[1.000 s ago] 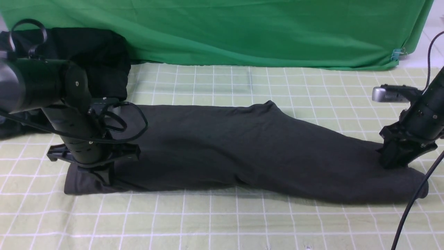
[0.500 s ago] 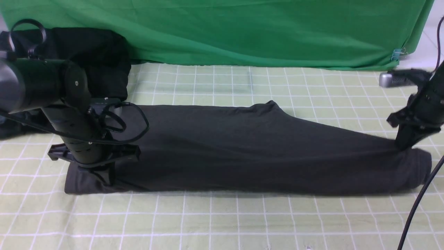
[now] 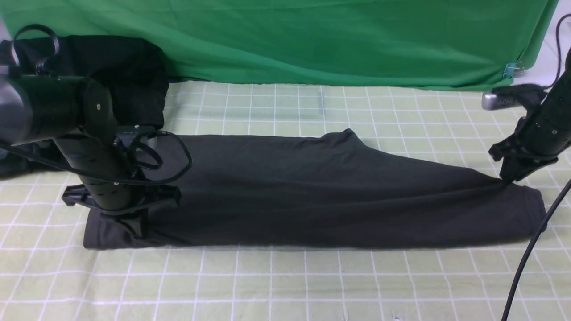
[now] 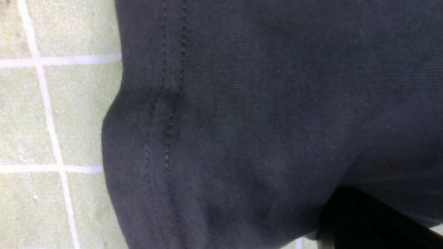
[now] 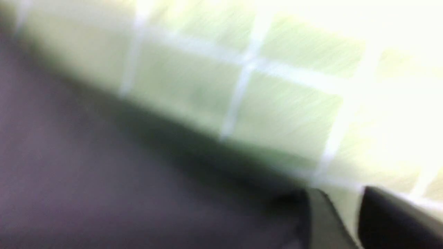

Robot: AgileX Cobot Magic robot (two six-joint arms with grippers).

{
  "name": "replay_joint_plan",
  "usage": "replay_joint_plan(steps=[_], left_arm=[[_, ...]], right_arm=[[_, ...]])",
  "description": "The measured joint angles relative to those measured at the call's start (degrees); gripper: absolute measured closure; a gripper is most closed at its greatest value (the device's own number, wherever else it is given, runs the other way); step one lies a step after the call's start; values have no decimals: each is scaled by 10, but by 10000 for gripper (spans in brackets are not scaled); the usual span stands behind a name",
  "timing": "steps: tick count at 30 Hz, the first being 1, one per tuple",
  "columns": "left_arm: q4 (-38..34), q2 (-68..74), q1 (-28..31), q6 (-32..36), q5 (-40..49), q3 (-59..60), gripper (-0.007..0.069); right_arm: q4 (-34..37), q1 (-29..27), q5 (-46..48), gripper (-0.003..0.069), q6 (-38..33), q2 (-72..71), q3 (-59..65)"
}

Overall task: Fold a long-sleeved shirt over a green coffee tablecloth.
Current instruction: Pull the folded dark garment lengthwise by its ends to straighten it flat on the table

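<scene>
The long-sleeved shirt (image 3: pixel 312 191) lies as a long charcoal band, left to right, across the green coffee tablecloth (image 3: pixel 285 281); its print is hidden. My left gripper (image 3: pixel 136 229) points down at the band's left end and is shut on the fabric. In the left wrist view a dark finger (image 4: pixel 367 221) sits against the hemmed shirt (image 4: pixel 259 103). My right gripper (image 3: pixel 508 176) hovers at the far edge of the shirt's right end. The right wrist view shows that gripper (image 5: pixel 341 195) open, with tablecloth (image 5: pixel 283 103) in the gap beside the shirt (image 5: pixel 86 180).
A heap of black garments (image 3: pixel 120 76) lies at the back left behind my left arm. A deep-green backdrop cloth (image 3: pixel 312 40) with a small clip (image 3: pixel 512 69) hangs along the back. A black cable (image 3: pixel 531 254) runs down at the right.
My right gripper drew the shirt's right end toward the back and straightened the band, and is now less widely open, at the same height. The right end now lies flat. The left arm has stayed put.
</scene>
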Motion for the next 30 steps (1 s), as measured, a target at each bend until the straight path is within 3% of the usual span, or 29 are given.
replay_joint_plan(steps=[4, 7, 10, 12, 16, 21, 25, 27, 30], left_arm=[[0, -5, 0, -10, -1, 1, 628], [1, -18, 0, -20, -5, 5, 628], [5, -38, 1, -26, -12, 7, 628], [6, -67, 1, -28, -22, 7, 628], [-1, -89, 1, -28, -34, 7, 628], [-5, -86, 1, -28, -41, 15, 628], [5, -67, 1, -28, -47, 37, 628], [17, -50, 3, -44, -54, 52, 628], [22, -29, 19, -62, -59, 61, 628]], right_arm=[[-6, 0, -4, 328, 28, -23, -17], [-6, 0, 30, 316, 56, -52, -43], [-6, 2, 74, 354, 69, -81, -52], [-7, 10, 106, 454, 68, -118, -42], [-6, 15, 116, 586, 64, -149, 15], [-6, 0, 106, 616, 77, -153, 101], [-7, -23, 79, 513, 108, -153, 177], [-9, -30, 43, 355, 113, -153, 208], [13, -32, 7, 207, 103, -152, 227]])
